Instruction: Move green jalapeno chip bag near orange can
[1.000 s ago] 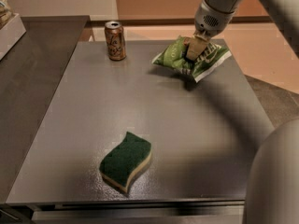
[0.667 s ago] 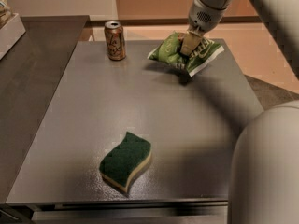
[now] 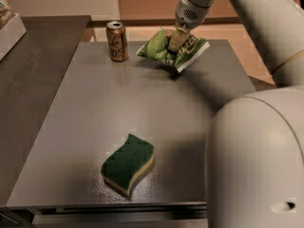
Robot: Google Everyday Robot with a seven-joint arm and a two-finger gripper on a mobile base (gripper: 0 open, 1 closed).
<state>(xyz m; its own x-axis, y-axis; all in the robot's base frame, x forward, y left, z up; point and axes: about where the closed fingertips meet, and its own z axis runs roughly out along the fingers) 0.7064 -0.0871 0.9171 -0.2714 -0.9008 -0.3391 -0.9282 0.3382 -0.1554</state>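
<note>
Starting to open the claw (image 3: 175, 43) on the middle of the crinkly green jalapeno chip bag (image 3: 153, 50) with white lettering, with it still seemingly just clear of the flat grey metal counter (image 3: 142, 103), at about one o'clock on that surface. Having carried the bag toward nine o'clock over the last second, closing much of the gap to the small upright brownish-orange can (image 3: 117, 41) with the silver top. Now hanging the bag near the orange can but not touching it, with a strip of bare counter between them. Judging the task as nearly done, with only a short further shift and a set-down remaining. Leaving the wavy dark green sponge (image 3: 128, 164) well apart at six o'clock, out of the path. Working close to the far edge at twelve o'clock, so finding open room mainly toward six and nine o'clock. Needing care not to knock the can over toward eleven o'clock.
</note>
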